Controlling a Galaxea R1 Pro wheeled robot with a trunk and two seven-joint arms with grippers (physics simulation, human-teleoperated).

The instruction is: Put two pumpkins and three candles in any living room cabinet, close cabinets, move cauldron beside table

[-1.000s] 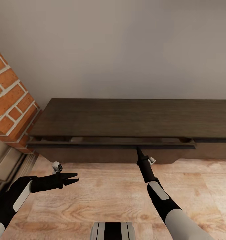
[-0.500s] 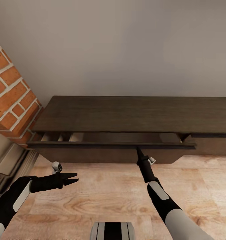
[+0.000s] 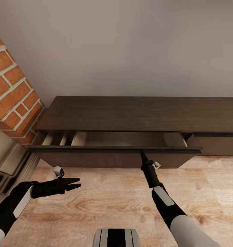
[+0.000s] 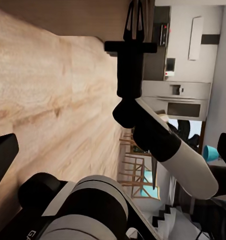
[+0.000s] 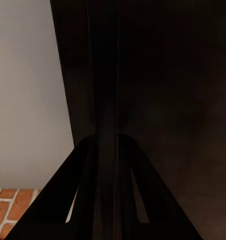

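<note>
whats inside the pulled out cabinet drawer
The cabinet drawer shows a light tan interior with dividers near its left end; no pumpkins or candles are visible in the exposed part. The strip behind its front panel, where the right pincer sits, is hidden.

Matt dark wood cabinet (image 3: 140, 115), pale grained wood floor (image 3: 106, 202), rough red brick wall (image 3: 13, 103)

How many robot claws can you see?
2. The left claw hangs over the wooden floor, holding nothing. The right claw is pinched on the front edge of the dark cabinet drawer, which is pulled out.
</note>
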